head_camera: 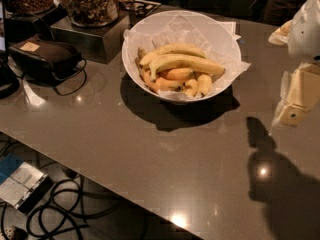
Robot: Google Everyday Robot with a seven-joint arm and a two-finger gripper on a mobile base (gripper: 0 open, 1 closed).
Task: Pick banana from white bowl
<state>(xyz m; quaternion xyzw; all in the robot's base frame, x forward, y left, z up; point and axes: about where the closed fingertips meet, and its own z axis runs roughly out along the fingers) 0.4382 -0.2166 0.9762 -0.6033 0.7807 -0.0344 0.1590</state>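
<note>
Gripper [291,113] at 3 o'clock, above the counter [165,174], well apart from the white bowl [129,64]. It is cut off by the frame edge, but it is spread wide open. The bowl sits at 12 o'clock. The banana [187,62] lies across the top of the heap inside; the fruit beneath it is partly hidden. Jars [90,4] at 11 o'clock are cropped.

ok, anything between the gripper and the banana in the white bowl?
Camera view: the gripper hangs at the right edge. Between it and the banana lie only bare countertop, the white bowl's right rim, and its paper lining poking out.
</note>
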